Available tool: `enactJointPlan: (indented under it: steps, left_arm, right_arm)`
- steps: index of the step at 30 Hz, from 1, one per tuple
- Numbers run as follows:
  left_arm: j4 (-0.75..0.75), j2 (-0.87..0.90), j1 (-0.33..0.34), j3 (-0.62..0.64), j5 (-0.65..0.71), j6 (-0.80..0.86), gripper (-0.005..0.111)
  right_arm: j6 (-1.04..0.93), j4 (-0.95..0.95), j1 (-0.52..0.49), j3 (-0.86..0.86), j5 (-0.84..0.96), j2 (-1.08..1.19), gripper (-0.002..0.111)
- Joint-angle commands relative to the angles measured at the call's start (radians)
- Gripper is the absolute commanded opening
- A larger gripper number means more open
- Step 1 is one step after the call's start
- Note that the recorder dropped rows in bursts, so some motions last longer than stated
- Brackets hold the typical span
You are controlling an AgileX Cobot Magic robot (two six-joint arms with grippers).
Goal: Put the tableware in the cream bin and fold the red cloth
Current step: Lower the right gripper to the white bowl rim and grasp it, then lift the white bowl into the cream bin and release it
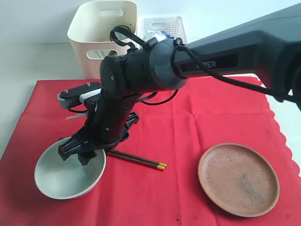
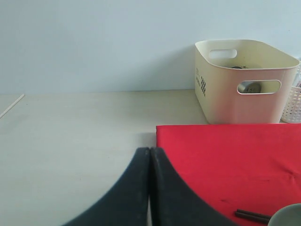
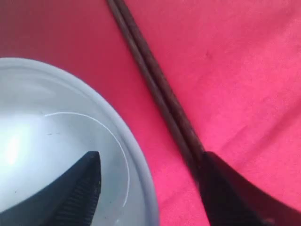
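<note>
Pale surface (image 1: 19, 66) runs back to a plain light wall (image 2: 94, 42), and most of it is covered by the red cloth (image 1: 207, 117), which lies spread flat with its scalloped edge showing along the right side. Just off the cloth's far edge, left of the middle, the cream bin (image 1: 80, 49) stands upright on the bare surface, with a white lattice basket (image 1: 162, 23) just beside it on the right; something greyish shows through the bin's oval handle hole, too small to make out. On the cloth near its near left corner sits the pale bowl (image 1: 61, 181), upright and empty. Brown chopsticks (image 1: 141, 161) lie side by side just to the right of the bowl, their yellow tips pointing toward the near right. A round wooden plate (image 1: 237, 181) rests near the cloth's near right corner, well apart from the rest. From the right, the dark arm reaches across the middle and down to the bowl; the right hand (image 3: 149, 160) is spread wide and grips nothing, one finger over the inside of the bowl, the other over the cloth beyond the rim, where the chopsticks pass under it. Out at the cloth's left edge, above bare surface, the left hand (image 2: 150, 153) has its fingers pressed together with nothing between them
</note>
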Motion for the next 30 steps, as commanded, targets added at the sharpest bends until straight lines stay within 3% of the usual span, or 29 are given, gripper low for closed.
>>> enactJointPlan:
  steps: [1,5,16,27,30]
  left_arm:
    - [0.001,-0.006,0.002,-0.002,-0.001,-0.004,0.000]
    - [0.001,-0.006,0.002,-0.002,-0.001,-0.004,0.000]
    - [0.001,-0.006,0.002,-0.002,-0.001,-0.004,0.000]
    - [0.001,-0.006,0.002,-0.002,-0.001,-0.004,0.000]
    - [0.001,-0.006,0.002,-0.002,-0.001,-0.004,0.000]
  right_arm:
    - [0.003,0.014,0.002,0.004,-0.004,-0.004,0.059]
    - [0.003,0.014,0.002,0.004,-0.004,-0.004,0.055]
    - [-0.005,0.012,0.002,0.002,-0.002,-0.025,0.000]
    - [-0.002,0.012,0.002,0.002,-0.012,-0.115,0.000]
    - [-0.004,-0.055,0.000,0.000,-0.126,-0.122,0.000]
